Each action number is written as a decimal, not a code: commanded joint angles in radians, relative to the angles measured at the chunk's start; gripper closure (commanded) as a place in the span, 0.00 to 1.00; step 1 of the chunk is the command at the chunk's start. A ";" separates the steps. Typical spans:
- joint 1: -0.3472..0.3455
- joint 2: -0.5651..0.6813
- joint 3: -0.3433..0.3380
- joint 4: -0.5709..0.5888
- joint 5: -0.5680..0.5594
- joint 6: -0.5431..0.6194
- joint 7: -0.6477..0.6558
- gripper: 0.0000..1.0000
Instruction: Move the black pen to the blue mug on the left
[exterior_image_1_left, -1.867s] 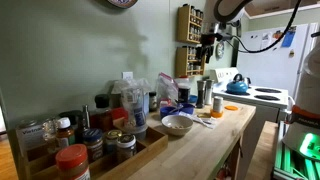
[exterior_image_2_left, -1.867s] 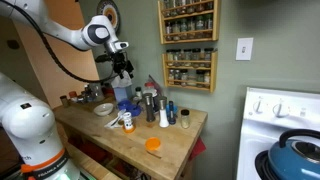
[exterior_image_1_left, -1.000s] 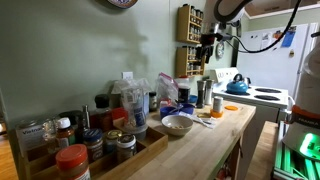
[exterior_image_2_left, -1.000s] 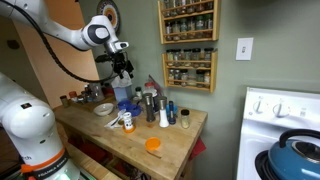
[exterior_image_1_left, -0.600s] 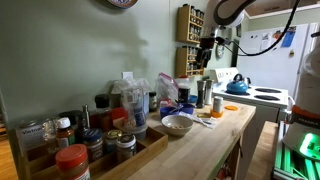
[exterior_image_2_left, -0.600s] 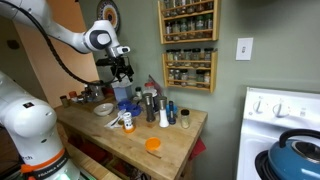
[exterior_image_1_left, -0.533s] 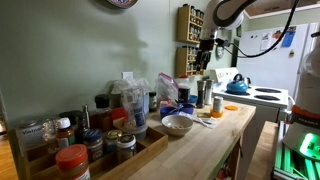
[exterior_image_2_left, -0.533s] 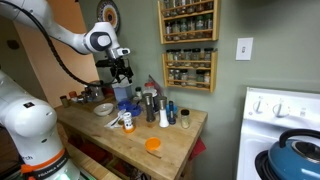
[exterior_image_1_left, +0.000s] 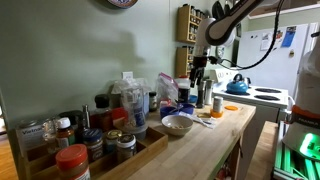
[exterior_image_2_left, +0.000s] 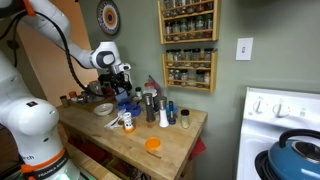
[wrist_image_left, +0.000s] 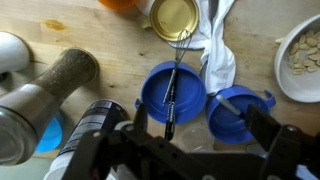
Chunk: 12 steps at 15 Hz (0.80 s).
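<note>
In the wrist view two blue mugs stand side by side on the wooden counter. The black pen (wrist_image_left: 170, 98) lies in the left blue mug (wrist_image_left: 155, 88), with its lower end over the rim. The right blue mug (wrist_image_left: 240, 115) holds a pale utensil. My gripper (wrist_image_left: 200, 130) hangs open and empty well above both mugs, one finger by each. In both exterior views the gripper (exterior_image_1_left: 197, 68) (exterior_image_2_left: 122, 82) is well above the cluttered counter by the wall, and the mugs (exterior_image_2_left: 126, 100) show as a blue patch under it.
A pepper grinder (wrist_image_left: 65, 72), a metal cylinder (wrist_image_left: 25, 110), a white cloth (wrist_image_left: 215, 50), a jar (wrist_image_left: 175, 15) and a bowl of flakes (wrist_image_left: 302, 55) crowd the mugs. Bottles (exterior_image_2_left: 150, 108) and an orange lid (exterior_image_2_left: 152, 144) stand on the counter. A stove (exterior_image_1_left: 262, 97) is beside it.
The arm has come down but is still well above the blue mugs. The things on the counter have not moved.
</note>
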 joint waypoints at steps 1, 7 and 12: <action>-0.001 0.036 0.002 0.005 0.010 0.014 -0.005 0.00; 0.009 0.079 0.000 0.027 0.057 0.041 -0.013 0.00; 0.039 0.223 0.000 0.079 0.251 0.178 -0.069 0.00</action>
